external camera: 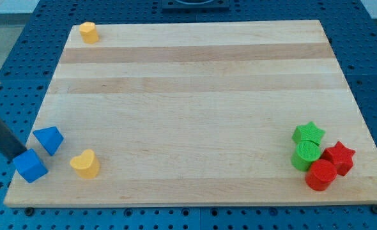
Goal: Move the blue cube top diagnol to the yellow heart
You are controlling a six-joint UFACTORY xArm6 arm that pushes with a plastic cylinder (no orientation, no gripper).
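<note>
Pale wooden bench (195, 76) fills most of view, built from lengthwise planks in alternating lighter and darker bands, grain running view's left to right. Around it on all sides, blue perforated surface (374, 64) with regular grid of small dark holes. At view's top centre, dark grey fixture (193, 5), cut off by frame edge. Lighting even, soft, only faint shadows.

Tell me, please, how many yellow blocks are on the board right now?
2. The yellow heart lies near the view's bottom left, right of the blue cube; the other yellow block sits at the view's top-left corner. Nothing seems to be hidden.
</note>
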